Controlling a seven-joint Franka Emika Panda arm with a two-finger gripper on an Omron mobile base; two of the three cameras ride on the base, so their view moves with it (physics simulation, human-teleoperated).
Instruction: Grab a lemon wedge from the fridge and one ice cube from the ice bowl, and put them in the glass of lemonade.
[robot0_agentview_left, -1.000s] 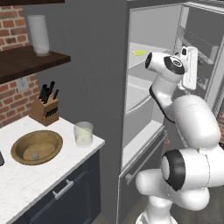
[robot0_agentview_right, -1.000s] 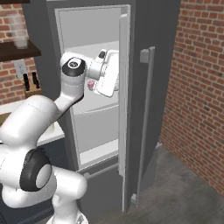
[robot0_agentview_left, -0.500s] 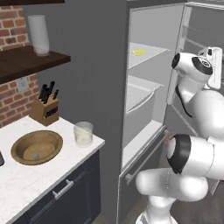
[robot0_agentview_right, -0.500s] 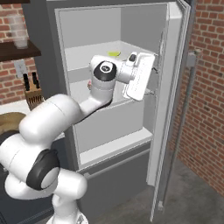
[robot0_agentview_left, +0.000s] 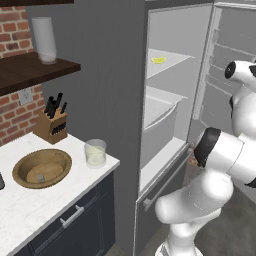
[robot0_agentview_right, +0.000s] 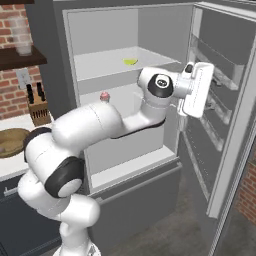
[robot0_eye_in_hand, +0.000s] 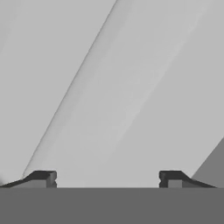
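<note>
The fridge (robot0_agentview_left: 170, 100) stands with its door (robot0_agentview_right: 225, 115) swung wide. A tiny yellow-green lemon wedge (robot0_agentview_left: 159, 60) (robot0_agentview_right: 130, 61) lies on the upper shelf. My gripper (robot0_agentview_right: 209, 89) (robot0_eye_in_hand: 107, 179) is held against the inner side of the door, right of the shelves. Its fingertips (robot0_eye_in_hand: 43, 178) are spread, open, with nothing between them. On the counter to the left sits the glass of lemonade (robot0_agentview_left: 95, 153). Beside it is the wooden ice bowl (robot0_agentview_left: 42, 168) (robot0_agentview_right: 10, 141) with an ice cube (robot0_agentview_left: 41, 177) inside.
A pink-topped cupcake (robot0_agentview_right: 104, 96) rests on the middle fridge shelf. A knife block (robot0_agentview_left: 52, 122) (robot0_agentview_right: 37, 107) stands at the brick wall behind the bowl. A frosted glass (robot0_agentview_left: 44, 40) is on the dark wall shelf. The door's inner racks (robot0_agentview_right: 210, 125) jut out at the right.
The fridge door has swung from partly open to wide open. My hand has travelled right with it, away from the shelves, and the lemon wedge has come into plain view.
</note>
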